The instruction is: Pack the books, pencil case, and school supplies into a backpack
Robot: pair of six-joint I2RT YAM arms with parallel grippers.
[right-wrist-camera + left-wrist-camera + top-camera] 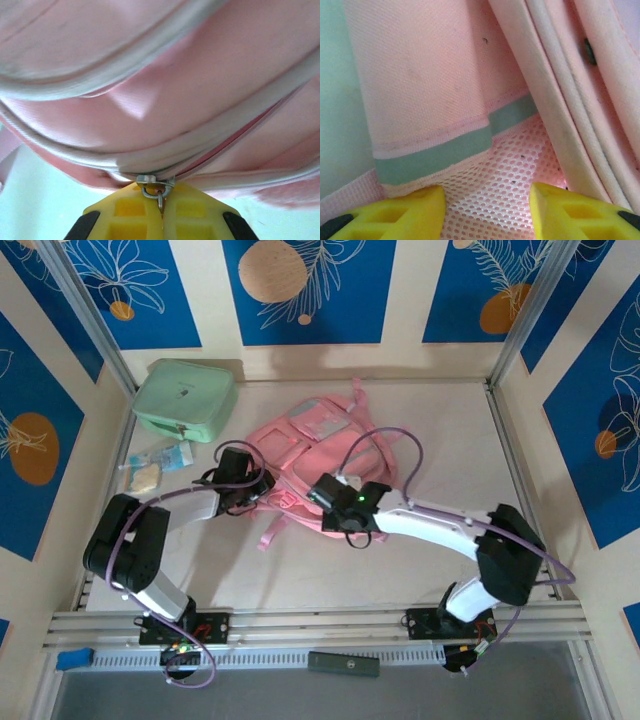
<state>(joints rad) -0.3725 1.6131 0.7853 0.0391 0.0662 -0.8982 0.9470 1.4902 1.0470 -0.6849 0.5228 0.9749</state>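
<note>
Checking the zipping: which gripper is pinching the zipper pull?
The right gripper, shut on the backpack's zipper pull; the left gripper stands open over pink mesh.

We saw two black-and-white arms trailing purple cables, a green light at centre frame, and yellow claw fingers.

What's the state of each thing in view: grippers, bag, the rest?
left gripper: open, fingers apart over the backpack's mesh panel
right gripper: shut on the zipper pull
backpack: lying flat on the table; how far the zip is open, cannot tell
mint-green case: closed, at the far left
clear bag: lying flat beside the case
</note>
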